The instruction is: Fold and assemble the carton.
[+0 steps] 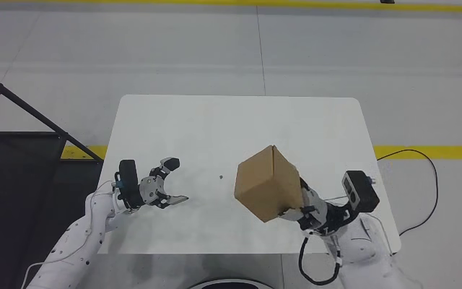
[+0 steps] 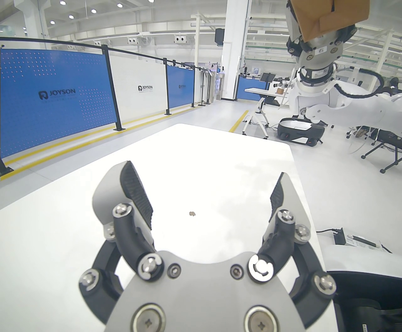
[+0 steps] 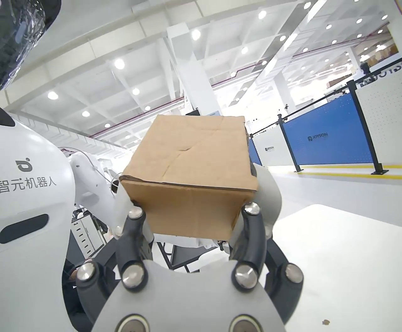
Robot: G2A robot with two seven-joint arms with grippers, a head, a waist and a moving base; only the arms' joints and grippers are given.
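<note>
Right arm [image 1: 345,230]: its jaws are closed on the carton [image 1: 267,183], pressing against two opposite side faces near one end. The carton is a brown cardboard box, not squared up. It is held above the surface [image 1: 216,123], over the near right part, and does not touch it. From above it sits tilted, with one edge raised toward the camera. In the right wrist view the carton [image 3: 191,176] shows a creased upper face and a plain front face, with a pale jaw against each flank. In the left wrist view the carton [image 2: 329,15] appears high up at the end of the right arm [image 2: 317,63].

Left arm [image 1: 86,224]: its jaws are spread wide and grip nothing. They are raised over the near left part of the surface [image 2: 220,151], well apart from the carton. The ribbed black pads [image 2: 135,191] face each other across bare white tabletop.

Small dark speck [image 1: 219,175]: it lies on the surface between the two arms, just ahead of the left jaws. It also shows in the left wrist view [image 2: 192,213] and in the right wrist view [image 3: 326,322].
</note>
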